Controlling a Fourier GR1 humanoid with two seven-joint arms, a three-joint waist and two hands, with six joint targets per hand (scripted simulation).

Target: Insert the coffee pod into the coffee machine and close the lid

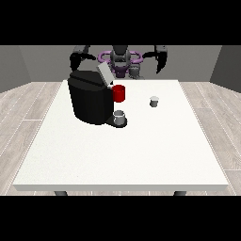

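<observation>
While both hands (161,60) hang raised, coffee pod (154,101) lies well apart

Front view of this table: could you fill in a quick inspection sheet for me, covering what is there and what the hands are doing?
Surface: large white table, mostly bare.
Job's things: black coffee machine at the view's left, lid raised above its red pod holder; small grey coffee pod standing alone to its right.
Clutter: grey cup on the machine's front tray.
Hands: hand at the view's left and hand at the view's right both raised behind the table, holding nothing.
Cables: nothing seen.
Surroundings: wood floor, grey walls.
</observation>
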